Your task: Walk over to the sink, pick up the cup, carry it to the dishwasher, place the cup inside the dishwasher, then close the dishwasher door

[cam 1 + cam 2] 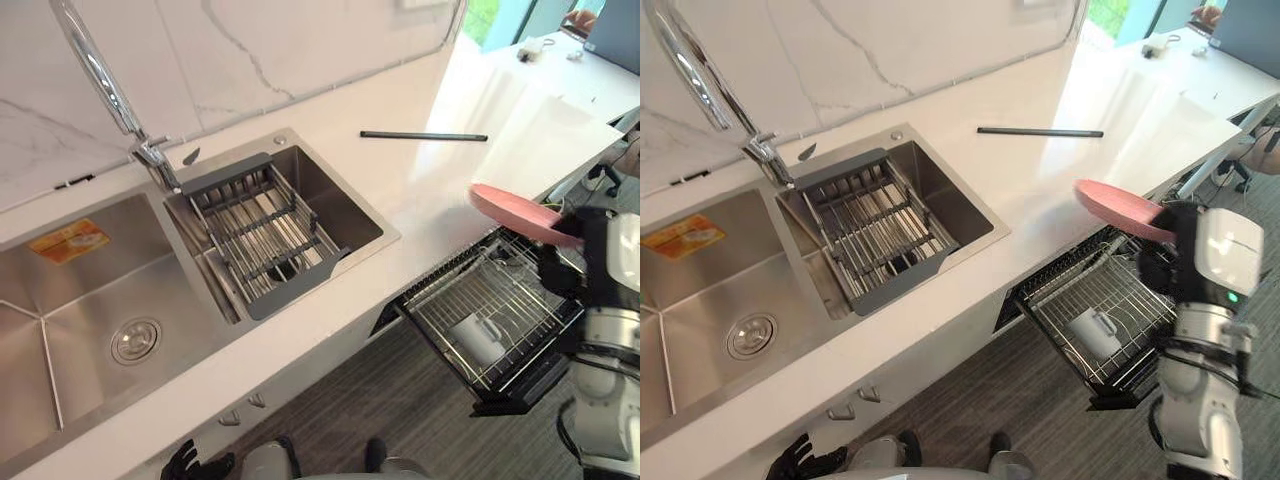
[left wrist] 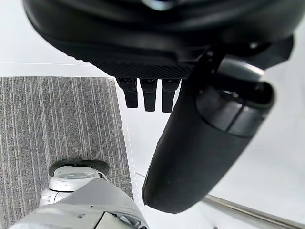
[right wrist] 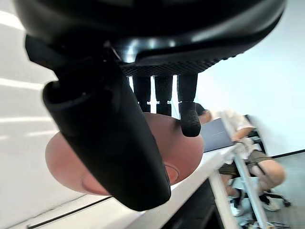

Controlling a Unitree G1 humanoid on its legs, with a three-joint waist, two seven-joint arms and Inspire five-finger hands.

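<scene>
Cup [image 1: 478, 337] in rack [image 1: 522, 300], below fingers [image 3: 190, 117] of right hand [image 1: 1180, 252] round pink plate [image 1: 1115, 208]

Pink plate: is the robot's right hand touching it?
Touching. The right wrist view shows the right hand pinching the pink plate between thumb and fingers.

A dark right hand [image 1: 1175, 255] grips the rim of a flat pink round plate [image 1: 1118, 210] at the edge of a white countertop [image 1: 1040, 190]. Below, a white handled cup [image 1: 1092, 331] lies in a pulled-out wire dishwasher rack [image 1: 1130, 300]. A steel double sink [image 1: 700, 290] sits further left.
</scene>
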